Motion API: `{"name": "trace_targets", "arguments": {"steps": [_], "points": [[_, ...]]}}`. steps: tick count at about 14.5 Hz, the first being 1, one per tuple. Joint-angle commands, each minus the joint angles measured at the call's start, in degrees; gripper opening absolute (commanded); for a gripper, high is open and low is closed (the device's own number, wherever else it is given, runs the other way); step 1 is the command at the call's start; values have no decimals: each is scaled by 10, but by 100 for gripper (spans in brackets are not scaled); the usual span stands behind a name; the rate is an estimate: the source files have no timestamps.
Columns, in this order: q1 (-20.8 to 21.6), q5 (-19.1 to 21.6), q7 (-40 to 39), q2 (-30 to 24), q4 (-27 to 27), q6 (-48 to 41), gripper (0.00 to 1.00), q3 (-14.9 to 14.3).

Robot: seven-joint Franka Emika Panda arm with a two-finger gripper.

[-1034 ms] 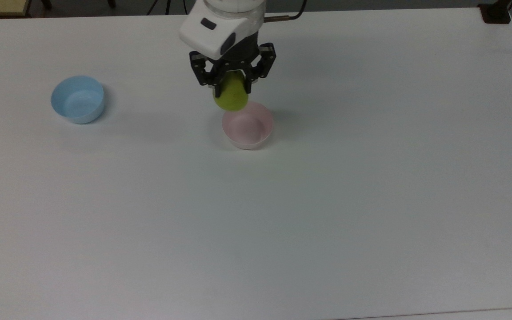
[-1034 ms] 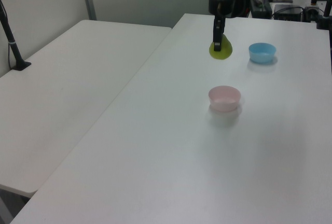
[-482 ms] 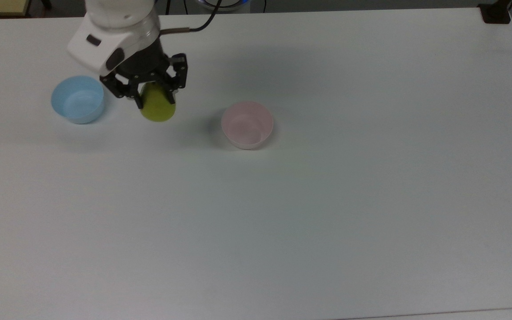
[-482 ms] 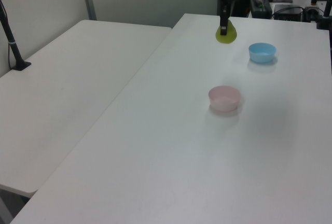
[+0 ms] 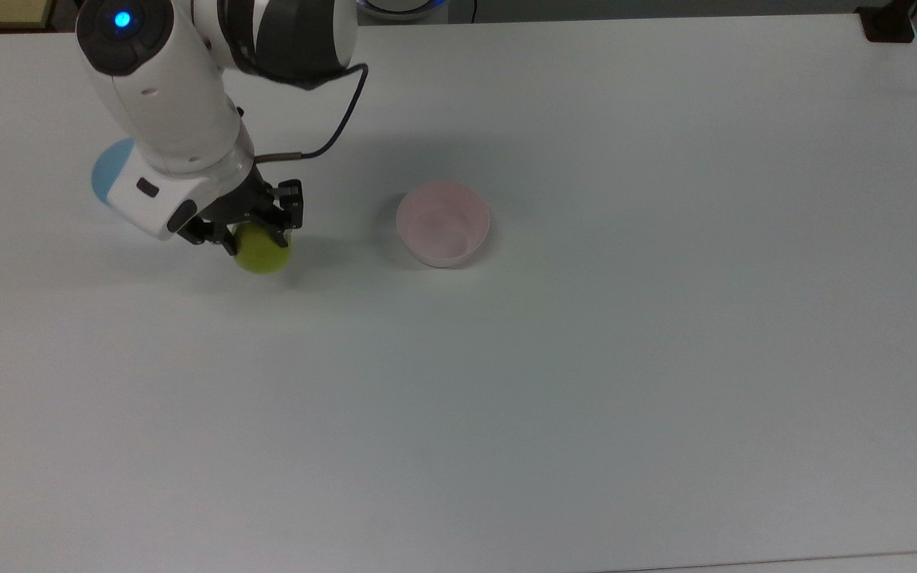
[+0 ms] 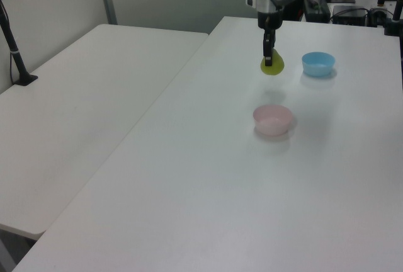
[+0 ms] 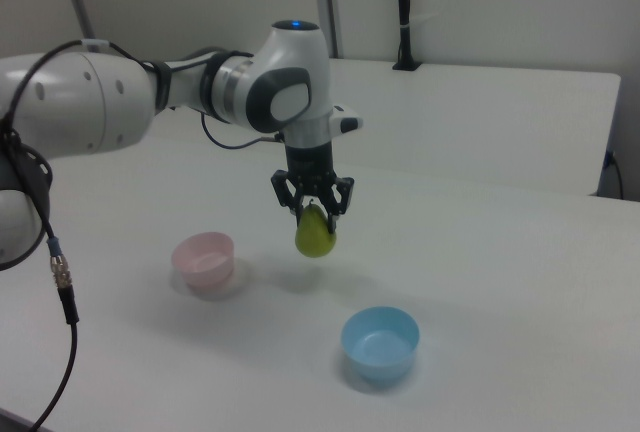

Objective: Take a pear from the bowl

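The gripper (image 5: 255, 235) is closed on the pear (image 5: 263, 253), pinching its narrow upper end so the rounded body hangs below the fingers. In the right view the pear (image 7: 315, 234) seems to hang clear above the tabletop (image 5: 586, 358), though the gap is hard to judge. The pink bowl (image 5: 442, 223) stands toward the tabletop's far edge, well apart from the pear. The blue bowl (image 7: 380, 344) sits beyond the pear from it, partly hidden by the arm (image 5: 164, 103) in the top view.
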Motion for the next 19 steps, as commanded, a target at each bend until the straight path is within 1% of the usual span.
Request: {"name": "trace_targets", "arguments": {"steps": [1,7,8,9,10,11,12,13,16,18,19], "points": [[-12,10,-18,28,14,35,0,-4],[-25,7,-19,69,14,74,0,-4],[-26,7,-16,67,14,74,7,-4],[-27,8,-12,66,14,73,41,-4],[-27,8,-9,65,14,74,54,-4],[-26,8,-2,60,14,70,82,-4],[-26,7,-1,48,14,68,98,-4],[-26,7,-1,35,12,65,100,-4],[-13,6,0,-25,8,6,100,-1],[15,-2,10,-64,9,-45,100,-2],[33,-8,41,-88,9,-71,100,-2]]}}
